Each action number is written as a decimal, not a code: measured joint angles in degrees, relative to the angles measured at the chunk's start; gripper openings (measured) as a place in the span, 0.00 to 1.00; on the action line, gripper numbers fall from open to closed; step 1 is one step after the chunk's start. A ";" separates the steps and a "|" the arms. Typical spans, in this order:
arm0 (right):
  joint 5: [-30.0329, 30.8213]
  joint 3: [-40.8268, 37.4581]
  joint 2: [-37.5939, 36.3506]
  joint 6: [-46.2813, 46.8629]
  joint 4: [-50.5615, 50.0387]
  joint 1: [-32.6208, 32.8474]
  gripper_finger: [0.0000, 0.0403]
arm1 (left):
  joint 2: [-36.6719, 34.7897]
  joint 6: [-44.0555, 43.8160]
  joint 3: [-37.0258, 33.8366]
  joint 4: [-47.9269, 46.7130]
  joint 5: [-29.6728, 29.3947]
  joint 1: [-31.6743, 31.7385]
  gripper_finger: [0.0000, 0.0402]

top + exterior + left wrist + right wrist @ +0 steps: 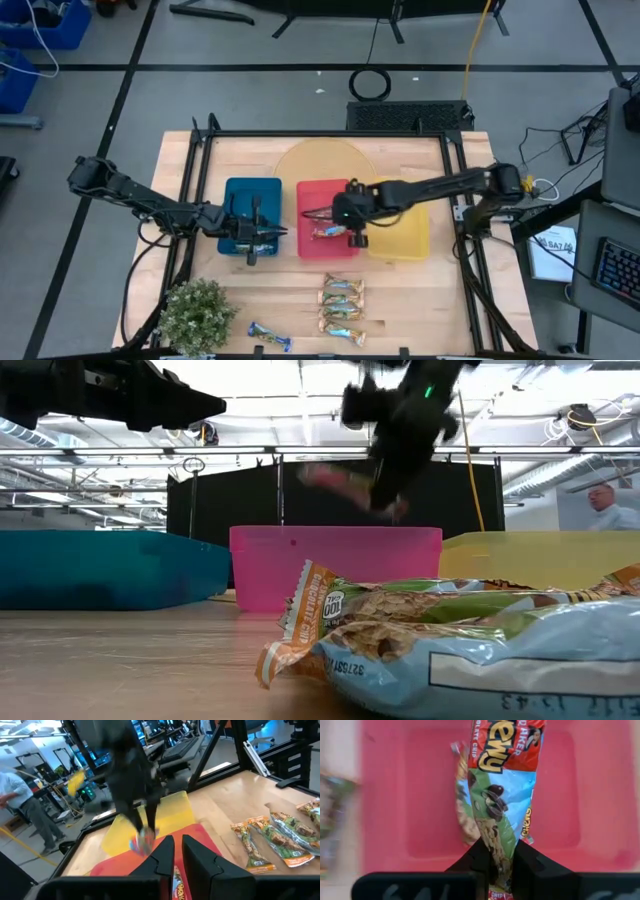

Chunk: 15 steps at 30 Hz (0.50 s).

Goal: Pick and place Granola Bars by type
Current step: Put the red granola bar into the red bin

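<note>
My right gripper (497,855) hangs over the red tray (312,195) and is shut on a red, blue and green wrapped granola bar (502,785). A second bar (464,820) lies flat on that tray's floor. My left gripper (177,852) hovers over the blue tray (240,195), pointing toward the red tray, fingers nearly together with nothing between them. Several gold-tan bars (342,305) lie in a stack on the table near its front edge. A blue-silver bar (268,335) lies left of them. My right gripper pinches the bar's lower end (495,845) between its two fingers, lying along the bar. The bar is lifted clear above the red tray and sticks out past the fingertips. My left gripper holds nothing.
The yellow tray (412,240) stands right of the red one. A small green potted plant (198,315) sits at the table's near left corner. A metal frame (200,150) borders the table. A person (30,810) stands beyond the table.
</note>
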 joint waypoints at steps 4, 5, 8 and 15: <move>-1.40 -0.01 4.54 -3.26 -0.21 -1.60 0.10 | -0.01 0.87 0.00 -0.14 -0.02 0.03 0.10; -1.87 -0.01 5.57 -3.90 0.12 -1.75 0.10 | 0.00 0.96 0.01 -0.13 -0.02 0.04 0.10; -1.96 -0.01 8.12 -5.74 1.41 -1.90 0.09 | 0.01 1.00 0.01 -0.14 -0.02 0.04 0.10; -1.88 0.01 11.15 -10.32 2.33 -1.75 0.13 | 0.01 1.00 -0.01 -0.14 -0.04 0.04 0.10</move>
